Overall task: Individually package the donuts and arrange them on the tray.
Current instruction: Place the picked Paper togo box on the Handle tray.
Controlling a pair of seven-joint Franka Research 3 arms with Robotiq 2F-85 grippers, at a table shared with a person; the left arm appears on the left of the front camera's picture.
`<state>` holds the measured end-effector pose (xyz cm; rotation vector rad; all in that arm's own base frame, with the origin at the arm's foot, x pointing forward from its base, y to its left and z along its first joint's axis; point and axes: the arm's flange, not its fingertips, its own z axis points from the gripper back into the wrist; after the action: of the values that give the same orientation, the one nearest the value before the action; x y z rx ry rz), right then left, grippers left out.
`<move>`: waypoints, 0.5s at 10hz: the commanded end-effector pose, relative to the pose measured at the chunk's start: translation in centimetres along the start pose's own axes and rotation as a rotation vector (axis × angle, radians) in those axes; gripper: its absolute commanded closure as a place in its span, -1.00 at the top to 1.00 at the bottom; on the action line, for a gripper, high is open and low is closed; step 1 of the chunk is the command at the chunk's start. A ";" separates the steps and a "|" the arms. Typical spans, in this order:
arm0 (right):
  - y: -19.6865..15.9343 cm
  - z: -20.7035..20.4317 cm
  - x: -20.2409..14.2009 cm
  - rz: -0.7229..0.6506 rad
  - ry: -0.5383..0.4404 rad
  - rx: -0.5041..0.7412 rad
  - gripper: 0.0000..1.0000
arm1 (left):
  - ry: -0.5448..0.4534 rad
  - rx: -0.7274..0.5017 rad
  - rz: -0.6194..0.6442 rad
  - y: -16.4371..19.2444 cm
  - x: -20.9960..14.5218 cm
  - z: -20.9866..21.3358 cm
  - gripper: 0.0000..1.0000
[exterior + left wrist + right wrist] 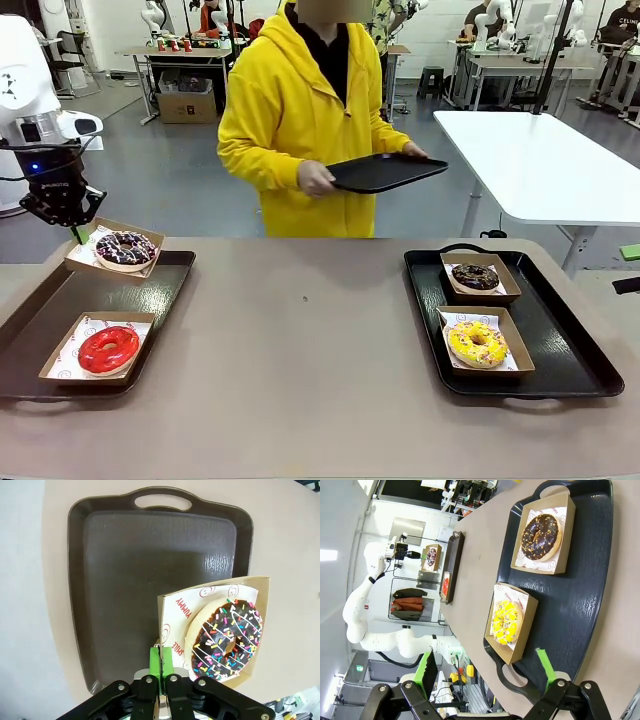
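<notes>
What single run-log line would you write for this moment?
left gripper: shut on sprinkled chocolate donut's box, lifted over left tray | right gripper: open, above right tray | person: holds spare tray

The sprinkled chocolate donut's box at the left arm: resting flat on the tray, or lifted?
Lifted and tilted. The left gripper is shut on a corner of the box, which hangs above the brown tray; the donut sits inside.

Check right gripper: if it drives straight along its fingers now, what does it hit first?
Most likely the black tray: the open right gripper points mostly sideways across it, roughly at the boxed yellow sprinkled donut near the tray's handle end. Depth is unclear, so box or bare tray could come first.
</notes>
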<state>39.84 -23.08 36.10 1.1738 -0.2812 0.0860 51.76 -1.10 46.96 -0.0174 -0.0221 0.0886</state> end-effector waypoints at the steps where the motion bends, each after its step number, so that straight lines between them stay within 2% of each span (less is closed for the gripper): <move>1: 0.2 -0.1 -0.1 -0.013 0.005 0.002 1.00 | -0.007 -0.001 -0.006 -0.3 -0.3 0.6 -0.98; 5: 0.2 -0.1 -0.1 -0.013 0.005 0.002 1.00 | -0.006 0.000 -0.005 -0.3 -0.1 0.3 -0.98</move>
<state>39.84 -23.08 36.10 1.1738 -0.2812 0.0860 51.70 -1.36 47.25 -0.0174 -0.0278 0.0837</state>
